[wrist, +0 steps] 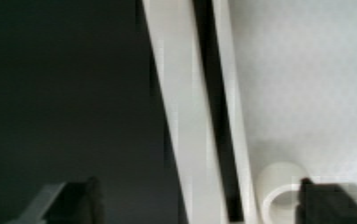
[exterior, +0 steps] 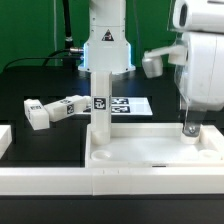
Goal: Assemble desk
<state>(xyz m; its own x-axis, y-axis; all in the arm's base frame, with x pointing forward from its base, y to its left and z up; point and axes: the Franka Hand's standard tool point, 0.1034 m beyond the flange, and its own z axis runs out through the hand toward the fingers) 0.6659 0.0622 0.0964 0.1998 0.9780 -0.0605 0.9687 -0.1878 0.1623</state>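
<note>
Black table (exterior: 50,145) beneath white tray-like tabletop (exterior: 150,172), green backdrop (exterior: 30,30)

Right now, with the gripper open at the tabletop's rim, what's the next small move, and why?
Probably keep the gripper open and move left, away from the tabletop's right end. Its fingers stand open on either side of that rim wall and hold nothing. With one upright leg seated, others still lie loose to the left.
</note>
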